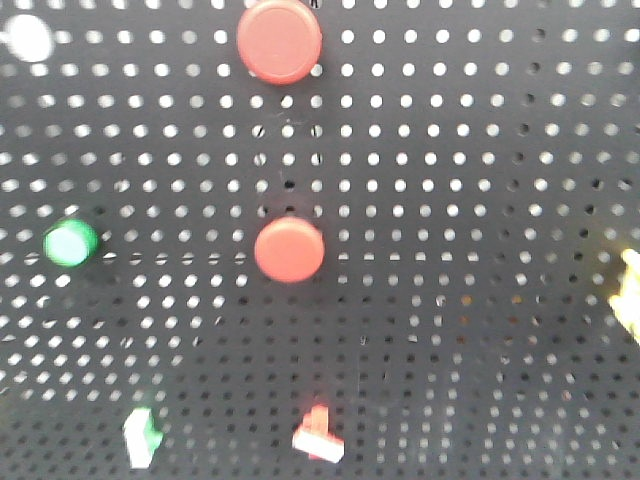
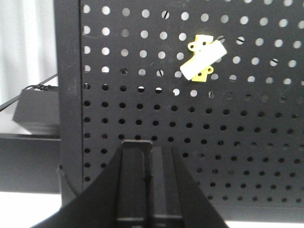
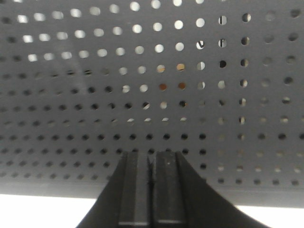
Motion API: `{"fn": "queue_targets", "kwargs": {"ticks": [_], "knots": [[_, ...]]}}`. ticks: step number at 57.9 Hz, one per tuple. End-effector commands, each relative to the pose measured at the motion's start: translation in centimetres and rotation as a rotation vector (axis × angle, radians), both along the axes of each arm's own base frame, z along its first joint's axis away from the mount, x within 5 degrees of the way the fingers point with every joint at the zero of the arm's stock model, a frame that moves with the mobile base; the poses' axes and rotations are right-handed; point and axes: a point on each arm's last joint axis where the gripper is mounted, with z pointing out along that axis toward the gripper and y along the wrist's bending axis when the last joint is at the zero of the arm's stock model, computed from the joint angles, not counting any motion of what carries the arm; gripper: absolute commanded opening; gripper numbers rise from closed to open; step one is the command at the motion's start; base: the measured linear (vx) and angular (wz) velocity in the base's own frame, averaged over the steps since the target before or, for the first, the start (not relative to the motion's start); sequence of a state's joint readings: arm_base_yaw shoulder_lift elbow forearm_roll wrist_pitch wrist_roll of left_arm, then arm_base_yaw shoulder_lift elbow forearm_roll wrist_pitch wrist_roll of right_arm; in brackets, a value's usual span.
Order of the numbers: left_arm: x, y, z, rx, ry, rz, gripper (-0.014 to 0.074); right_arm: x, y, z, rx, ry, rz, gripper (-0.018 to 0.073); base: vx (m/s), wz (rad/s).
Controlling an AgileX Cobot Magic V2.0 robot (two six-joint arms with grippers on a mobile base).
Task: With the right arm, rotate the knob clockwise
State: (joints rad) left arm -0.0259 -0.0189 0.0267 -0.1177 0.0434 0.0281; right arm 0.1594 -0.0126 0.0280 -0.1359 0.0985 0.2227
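**Both hands closed and empty; task knob not pinned down**

Front view is blurred and tight: black pegboard fills it, cut off on all sides. The right wrist view shows bare perforated panel only, so I can't tell where the knob lies relative to the right hand. That hand has its fingers pressed together with nothing between them, pointing at the panel. The left hand is the same: fingers together, empty, low near the board's left edge.

Fixtures:
- big red disc, top centre, clipped by the frame
- smaller red disc, mid-board
- green button, left
- yellow-based knob, white bar tilted, up and right of the left hand, well apart
- red-based knob, bottom centre
- green-based knob, bottom left
- yellow piece, right edge, cut off, can't identify

Can't tell which knob is the task's. No labels legible.
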Motion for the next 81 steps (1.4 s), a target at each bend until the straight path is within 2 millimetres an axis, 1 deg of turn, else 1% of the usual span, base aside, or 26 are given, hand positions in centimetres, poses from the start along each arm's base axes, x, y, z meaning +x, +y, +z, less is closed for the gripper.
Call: {"fn": "queue_targets", "kwargs": {"ticks": [1, 28, 44, 50, 53, 55, 58, 63, 66, 68, 69, 71, 72, 73, 74, 75, 77, 80, 81], "knots": [[0.0, 0.1, 0.3, -0.015, -0.068, 0.011, -0.0006, -0.1, 0.1, 0.5, -0.003, -0.084, 0.010, -0.0009, 0.06, -0.03], [0.0, 0.1, 0.3, -0.015, -0.068, 0.011, -0.0006, -0.1, 0.1, 0.6, -0.001, -0.094, 0.012, -0.0009, 0.01, 0.00], [0.0, 0.1, 0.3, -0.015, -0.068, 0.011, -0.0006, -0.3, 0.3, 2.1, 0.030, -0.246, 0.032, -0.0009, 0.00, 0.00], [0.0, 0.1, 0.3, -0.015, -0.068, 0.011, -0.0006, -0.6, 0.2, 3.6, 0.019, -0.282, 0.030, -0.0009, 0.00, 0.00], [0.0, 0.1, 0.3, -0.015, -0.068, 0.011, -0.0006, -0.9, 0.1, 4.7, -0.012, -0.268, 0.018, -0.0009, 0.00, 0.00], [0.0, 0.1, 0.3, -0.015, -0.068, 0.011, -0.0006, -1.1, 0.0, 5.9, -0.031, -0.271, 0.008, -0.0009, 0.00, 0.00], [0.0, 0.1, 0.3, -0.015, -0.068, 0.011, -0.0006, -1.5, -0.2, 7.8, -0.071, -0.257, -0.012, -0.0009, 0.00, 0.00], [0.0, 0.1, 0.3, -0.015, -0.068, 0.011, -0.0006, -1.9, -0.6, 11.4, -0.129, -0.249, -0.048, -0.0009, 0.00, 0.00], [0.0, 0.1, 0.3, -0.015, -0.068, 0.011, -0.0006, -1.8, -0.8, 14.6, -0.156, -0.252, -0.070, -0.0009, 0.00, 0.00], [0.0, 0.1, 0.3, -0.015, -0.068, 0.011, -0.0006, -1.7, -0.8, 16.2, -0.168, -0.250, -0.081, -0.0009, 0.00, 0.00], [0.0, 0.1, 0.3, -0.015, -0.068, 0.011, -0.0006, -1.8, -0.9, 17.5, -0.174, -0.268, -0.089, -0.0009, 0.00, 0.00], [0.0, 0.1, 0.3, -0.015, -0.068, 0.011, -0.0006, -1.2, -0.9, 19.1, -0.190, -0.259, -0.098, -0.0009, 0.00, 0.00], [0.0, 0.1, 0.3, -0.015, -0.068, 0.011, -0.0006, -1.3, -1.0, 20.4, -0.195, -0.271, -0.106, -0.0009, 0.00, 0.00], [0.0, 0.1, 0.3, -0.015, -0.068, 0.011, -0.0006, -0.7, -0.9, 21.2, -0.203, -0.260, -0.110, -0.0009, 0.00, 0.00], [0.0, 0.1, 0.3, -0.015, -0.068, 0.011, -0.0006, -0.7, -1.0, 22.4, -0.207, -0.271, -0.118, -0.0009, 0.00, 0.00], [0.0, 0.1, 0.3, -0.015, -0.068, 0.011, -0.0006, -0.1, -0.9, 23.1, -0.214, -0.258, -0.120, -0.0009, 0.00, 0.00], [0.0, 0.1, 0.3, -0.015, -0.068, 0.011, -0.0006, 0.6, -0.9, 24.9, -0.222, -0.253, -0.129, -0.0009, 0.00, 0.00], [0.0, 0.1, 0.3, -0.015, -0.068, 0.011, -0.0006, 1.5, -0.8, 26.9, -0.241, -0.242, -0.141, -0.0009, 0.00, 0.00], [0.0, 0.1, 0.3, -0.015, -0.068, 0.011, -0.0006, 1.9, -0.8, 27.9, -0.244, -0.243, -0.144, -0.0009, 0.00, 0.00]]}}
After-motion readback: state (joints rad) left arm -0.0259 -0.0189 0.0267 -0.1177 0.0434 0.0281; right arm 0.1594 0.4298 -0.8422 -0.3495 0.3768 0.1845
